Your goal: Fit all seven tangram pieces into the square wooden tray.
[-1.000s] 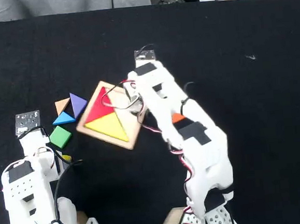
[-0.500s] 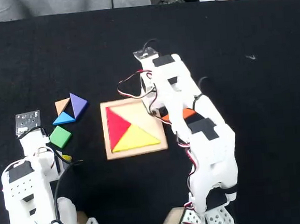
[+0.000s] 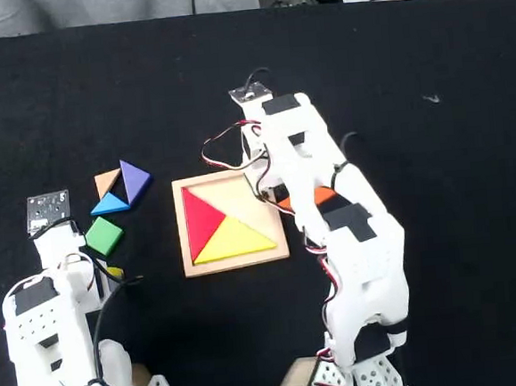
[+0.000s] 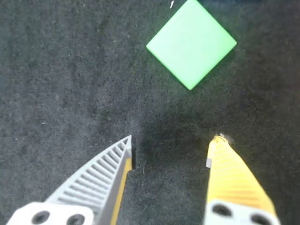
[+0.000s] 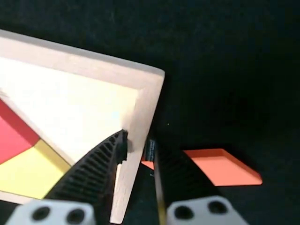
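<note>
The square wooden tray [image 3: 235, 263] lies mid-table holding a red triangle [image 3: 201, 217] and a yellow triangle [image 3: 235, 239]. In the right wrist view my right gripper [image 5: 136, 144] is shut on the tray's rim [image 5: 145, 101], one finger inside, one outside. An orange parallelogram [image 5: 220, 168] lies just beyond that edge, partly under the right arm [image 3: 322, 194]. A green square [image 3: 104, 235] [image 4: 191, 43], blue triangle [image 3: 110, 205], purple triangle [image 3: 134, 178] and tan triangle [image 3: 107, 180] sit to the left. My left gripper [image 4: 171, 143] is open just short of the green square.
Black cloth covers the table [image 3: 436, 188], with free room to the right and at the back. The left arm's white body [image 3: 45, 326] stands at the near left corner.
The right arm swung the tray from a tilted pose to lie square and a little nearer. Over the last half second almost nothing moved. The left arm kept still.
</note>
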You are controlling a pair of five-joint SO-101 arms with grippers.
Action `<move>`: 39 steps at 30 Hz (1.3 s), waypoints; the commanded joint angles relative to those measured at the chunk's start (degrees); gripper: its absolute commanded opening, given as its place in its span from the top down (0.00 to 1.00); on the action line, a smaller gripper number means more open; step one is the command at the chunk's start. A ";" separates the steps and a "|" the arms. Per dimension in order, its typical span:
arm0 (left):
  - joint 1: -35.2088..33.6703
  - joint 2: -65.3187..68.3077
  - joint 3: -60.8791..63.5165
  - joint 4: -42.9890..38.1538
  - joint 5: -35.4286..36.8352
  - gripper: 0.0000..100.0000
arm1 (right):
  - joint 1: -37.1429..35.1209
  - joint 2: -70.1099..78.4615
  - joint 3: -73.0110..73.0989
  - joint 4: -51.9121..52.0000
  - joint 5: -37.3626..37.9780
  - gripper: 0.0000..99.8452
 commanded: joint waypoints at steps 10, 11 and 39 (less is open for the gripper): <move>10.86 0.18 -17.98 2.37 10.64 0.69 | -0.18 -13.41 -3.65 4.75 -1.49 0.81; 12.00 0.26 -20.18 2.46 12.04 0.69 | 0.88 -15.60 -4.18 5.89 -1.41 0.81; 22.11 67.96 -70.37 6.07 33.93 0.70 | 10.99 -37.14 34.59 -20.22 3.69 0.81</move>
